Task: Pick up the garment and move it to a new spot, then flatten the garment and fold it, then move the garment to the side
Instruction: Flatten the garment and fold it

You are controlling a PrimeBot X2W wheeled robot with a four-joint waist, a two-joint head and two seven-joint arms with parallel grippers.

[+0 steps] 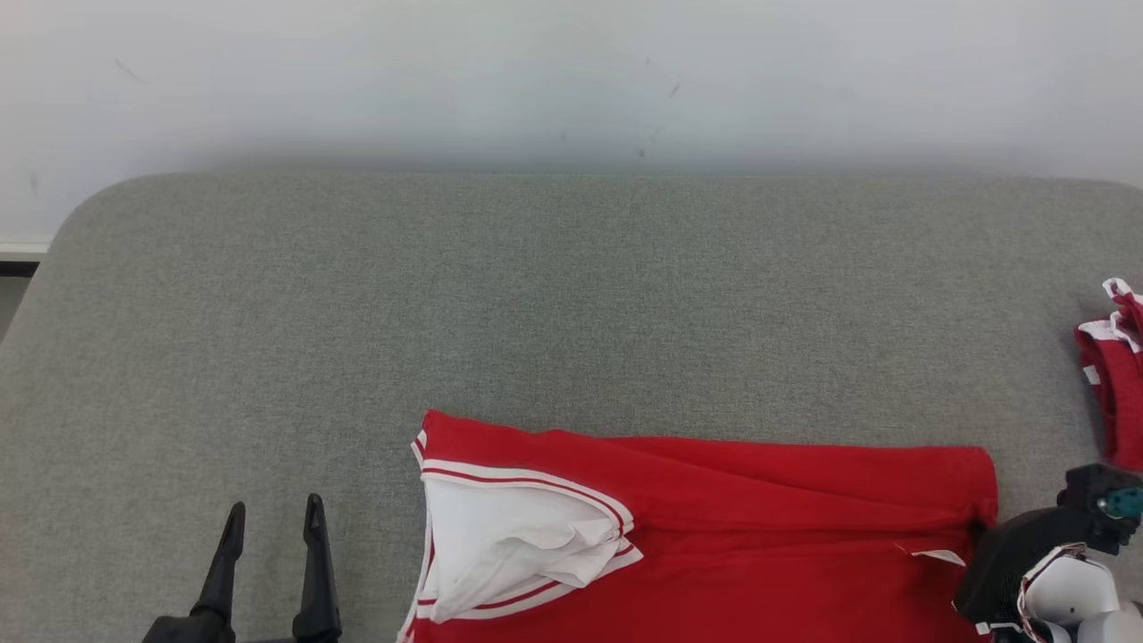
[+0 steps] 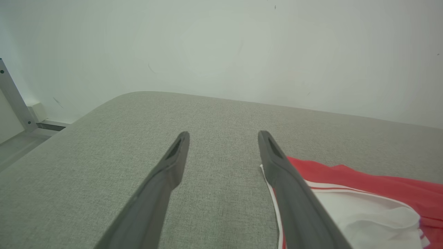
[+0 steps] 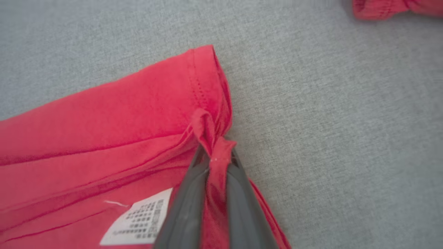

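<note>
Right hand [image 3: 216, 157] is seen closed on a bunched fold of the red garment [image 1: 759, 536], at the hem edge close to one corner. The cloth is pinched between the two dark fingers [image 3: 187, 207], just beside the white care label [image 3: 138, 221]. The garment is laid out on the grey fabric worktop [image 1: 268, 313], with its white-trimmed opening turned toward the left hand [image 1: 275, 511]. That hand is held wide apart and empty, near the garment's trimmed end. A separate red-and-white cloth [image 1: 1114, 393] is seen apart from the garment, beyond its pinched end.
</note>
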